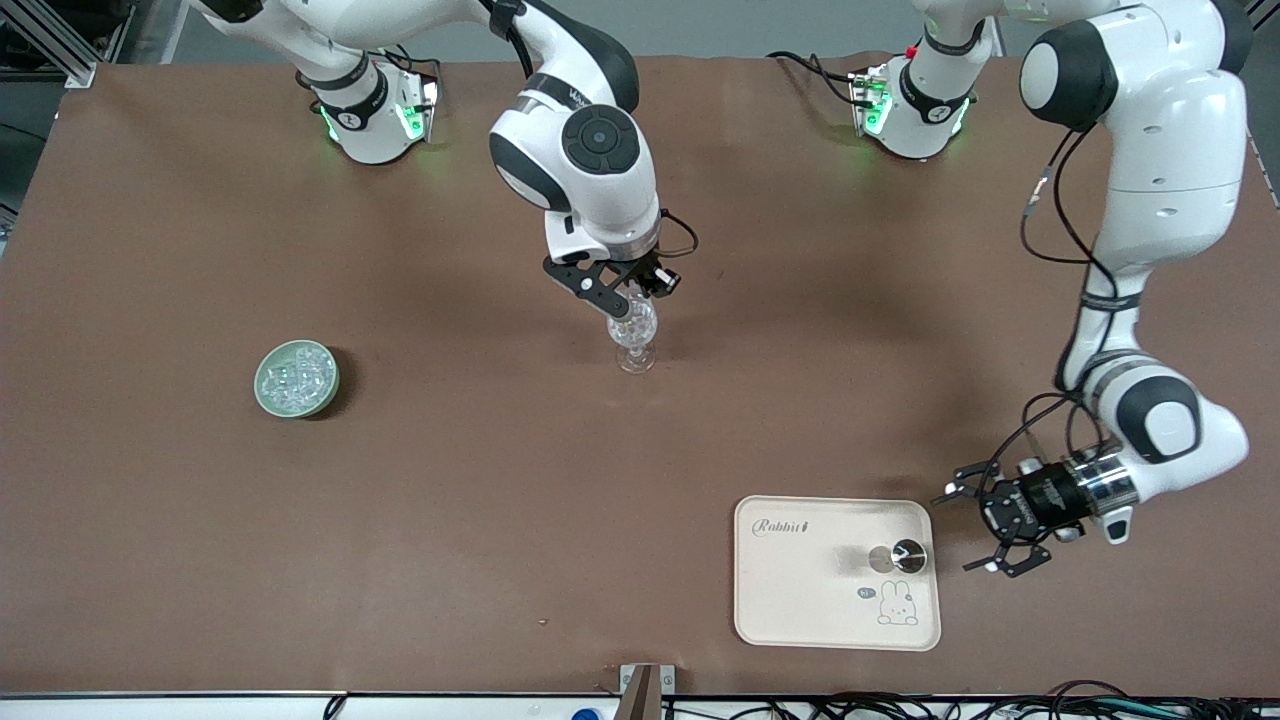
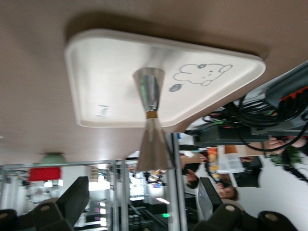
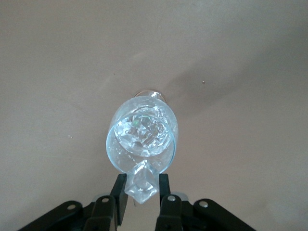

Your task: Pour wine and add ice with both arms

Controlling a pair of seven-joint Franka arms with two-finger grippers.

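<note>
— Right, the ice cube point(image 3: 141, 181) is pinched between the right gripper's point(image 1: 627, 298) fingers, directly over the stemmed glass point(image 1: 634, 335) mid-table. Chunks are in the bowl of the glass already.

— Slippery thing, I'd guess. Hard, light, wet-looking; squeeze the flat faces, as it does.

— And the glass looks fragile and tippy on that thin stem. Better not knock the rim.

— More ice point(image 1: 296, 376) sits in the green dish point(image 1: 328, 392) toward the right arm's end.

— The left gripper point(image 1: 1000, 529) is moving with fingers spread, holding nothing, just beside the cream tray point(image 1: 800, 590). A steel jigger point(image 1: 897, 557) stands upright on it.
</note>
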